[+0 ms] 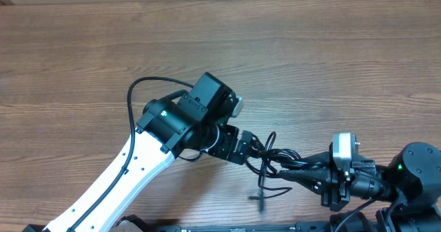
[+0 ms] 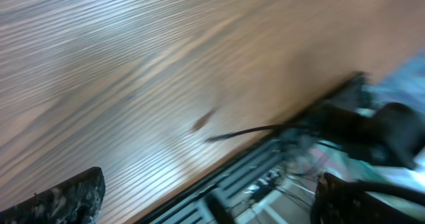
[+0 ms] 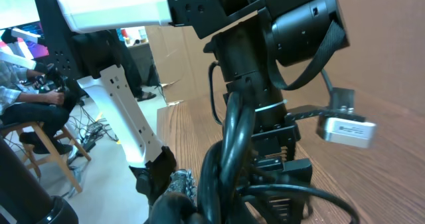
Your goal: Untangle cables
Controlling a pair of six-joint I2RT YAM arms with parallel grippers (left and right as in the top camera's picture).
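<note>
the right gripper (image 1: pixel 311 171) looks clenched on the cables (image 1: pixel 270 160). from overhead the black strands run straight into its fingers. in its own wrist view one speckled finger (image 3: pixel 174 183) sits tight against the bundle (image 3: pixel 226 161), and the other finger is hidden behind the loops. the left gripper (image 1: pixel 247 148) is spread wide. its wrist view is badly smeared, but the two fingers (image 2: pixel 66 197) stand at opposite bottom corners with wood, the table edge and a dark strand between them.

whether the left fingertips touch the bundle is hard to make out, since from above its black wrist blends into the cords. how many cables there are cannot be told.

the bundle hangs between the two grippers, near the front edge of the table (image 1: pixel 310 53). its long axis runs roughly side to side, from the right gripper towards the left one. one loop arches away from the front edge, and one thin strand drops towards that edge, its end dangling above the wood. in the left wrist view a single strand (image 2: pixel 242 132) shows as a dark line low over the wood.

the white left arm (image 1: pixel 131 170) comes in from the near-left corner.
</note>
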